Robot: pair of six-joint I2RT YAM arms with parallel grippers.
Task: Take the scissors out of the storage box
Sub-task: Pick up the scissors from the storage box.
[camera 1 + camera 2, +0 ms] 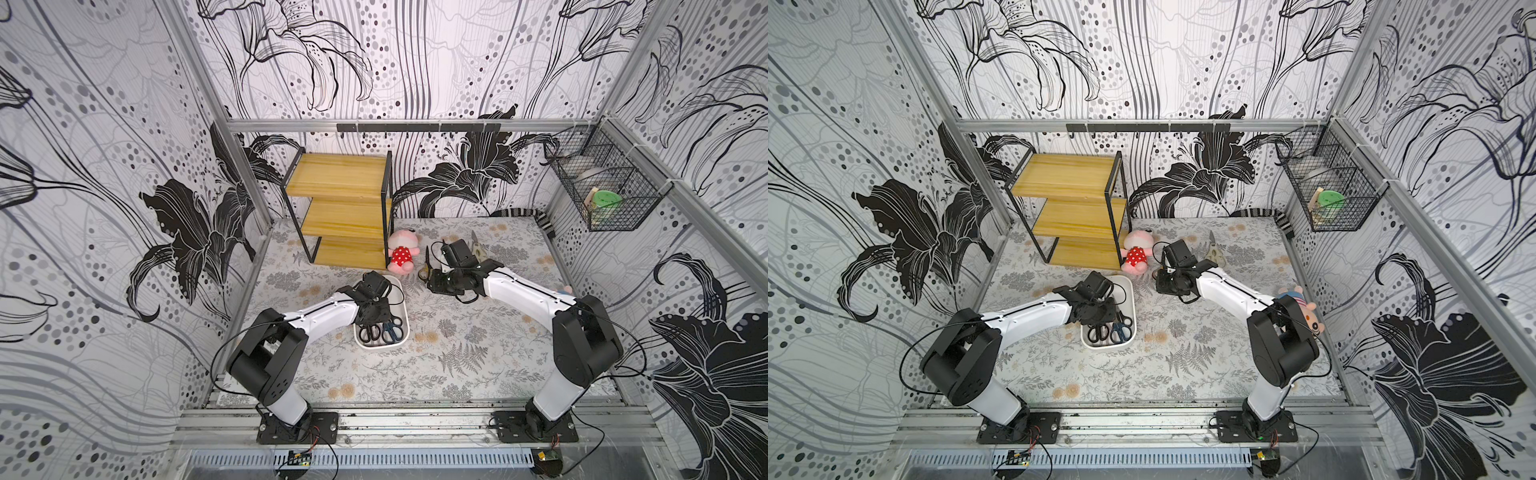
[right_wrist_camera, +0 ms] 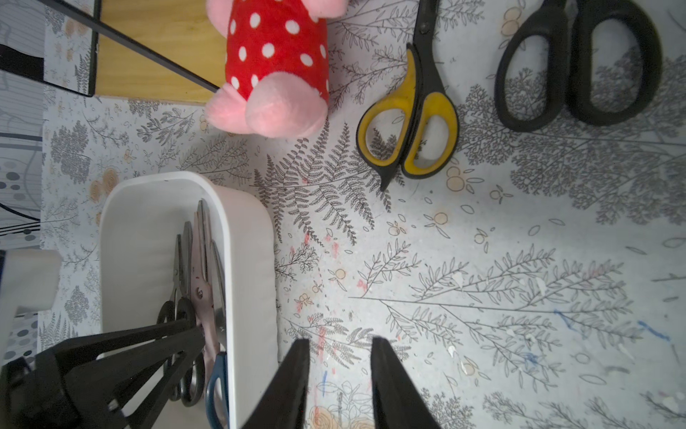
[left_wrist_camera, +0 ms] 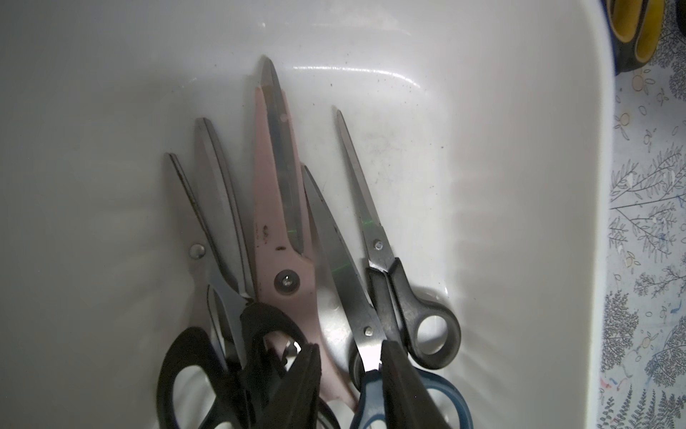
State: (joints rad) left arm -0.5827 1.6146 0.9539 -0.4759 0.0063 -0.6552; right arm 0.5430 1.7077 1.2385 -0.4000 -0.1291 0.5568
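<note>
The white storage box lies mid-table with several scissors in it. The left wrist view shows a long pink pair, a small black pair, a blue-handled pair and a black pair. My left gripper is down inside the box, open, its fingers on either side of the pink pair's handle and the blue pair's blade. My right gripper hangs open and empty over the cloth, right of the box wall. A yellow-black pair, a black pair and a cream pair lie on the table.
A wooden three-step shelf stands at the back left. A pink plush toy in a red dotted dress leans against it, near the yellow-black pair. A black wire basket hangs on the right wall. Another plush toy lies behind the right arm.
</note>
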